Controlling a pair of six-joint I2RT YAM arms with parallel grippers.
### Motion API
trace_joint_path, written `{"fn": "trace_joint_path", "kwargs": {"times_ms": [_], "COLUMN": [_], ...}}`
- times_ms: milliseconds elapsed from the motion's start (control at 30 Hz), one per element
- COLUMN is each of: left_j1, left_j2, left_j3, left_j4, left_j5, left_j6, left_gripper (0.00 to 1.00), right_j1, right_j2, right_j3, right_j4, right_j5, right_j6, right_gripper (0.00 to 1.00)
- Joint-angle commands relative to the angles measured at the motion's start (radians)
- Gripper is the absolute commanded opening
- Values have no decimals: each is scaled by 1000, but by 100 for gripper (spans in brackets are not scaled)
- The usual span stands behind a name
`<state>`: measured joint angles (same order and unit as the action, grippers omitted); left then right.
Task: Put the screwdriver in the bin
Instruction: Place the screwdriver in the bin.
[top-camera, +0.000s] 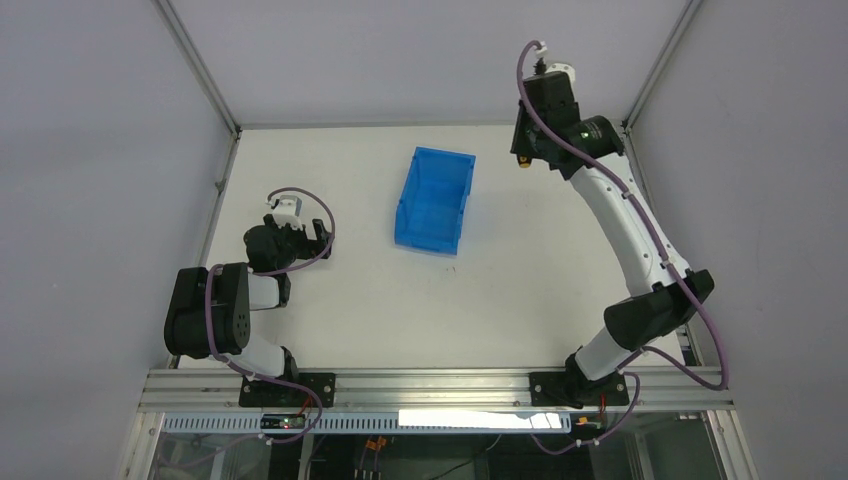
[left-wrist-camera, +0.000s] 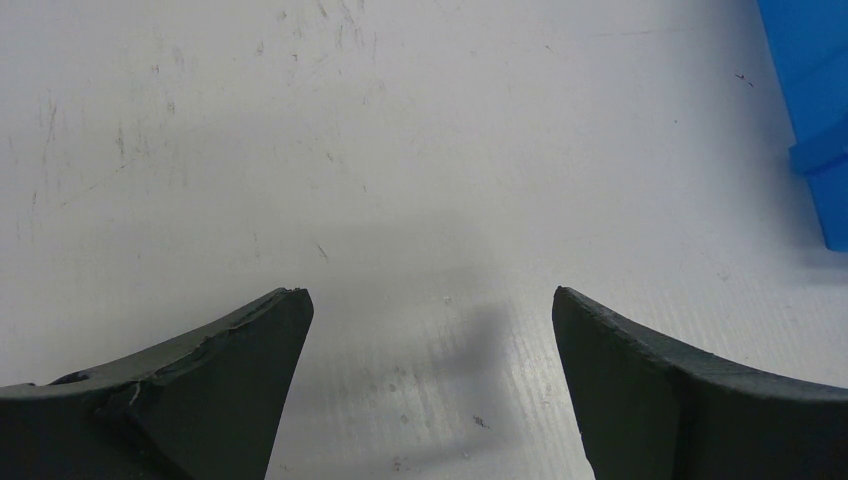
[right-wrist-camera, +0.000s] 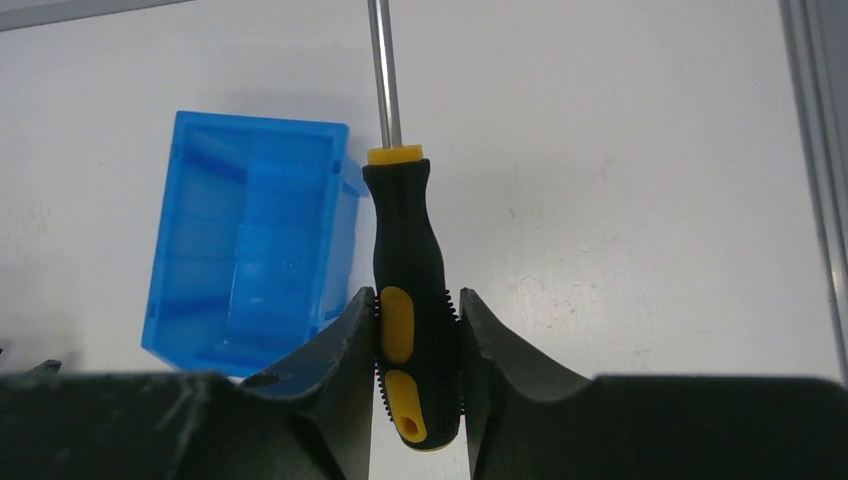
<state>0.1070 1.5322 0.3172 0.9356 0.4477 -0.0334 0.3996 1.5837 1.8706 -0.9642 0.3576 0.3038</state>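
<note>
My right gripper (right-wrist-camera: 417, 295) is shut on the screwdriver (right-wrist-camera: 410, 260), its jaws pinching the lower part of the black and yellow handle. The grey shaft points away from the camera and runs out of the top of the right wrist view. Below and to the left of it on the white table lies the blue bin (right-wrist-camera: 250, 250), with nothing in it. From above, the bin (top-camera: 433, 205) sits mid-table, and the right gripper (top-camera: 520, 150) hangs raised to its back right, where only an orange bit of the screwdriver (top-camera: 524, 163) shows. My left gripper (left-wrist-camera: 430, 295) is open over bare table, left of the bin (left-wrist-camera: 815, 100).
Grey walls and aluminium frame rails (top-camera: 200, 70) enclose the white table on the left, back and right. A metal rail (right-wrist-camera: 815, 150) runs along the table's right edge. The left arm (top-camera: 215, 310) is folded at the near left.
</note>
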Motion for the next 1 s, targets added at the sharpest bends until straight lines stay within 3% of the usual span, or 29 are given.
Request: {"fn": "trace_joint_path", "kwargs": {"times_ms": [0, 433, 633, 967], "left_j1": [11, 11, 12, 12], "left_j2": [-4, -4, -4, -4], "left_j3": [-1, -2, -1, -2], "left_j4": [45, 45, 45, 45], "left_j5": [16, 16, 17, 16], "left_j6": [10, 10, 10, 10], "left_gripper": [99, 99, 99, 99], "right_j1": [114, 364, 395, 395], "right_j2": [34, 184, 250, 341], "right_j3": [64, 121, 143, 7], "right_j4": [47, 147, 198, 329], "right_j5": [95, 273, 262, 273], "right_j6": [75, 228, 248, 289], "right_gripper": [0, 0, 0, 0]}}
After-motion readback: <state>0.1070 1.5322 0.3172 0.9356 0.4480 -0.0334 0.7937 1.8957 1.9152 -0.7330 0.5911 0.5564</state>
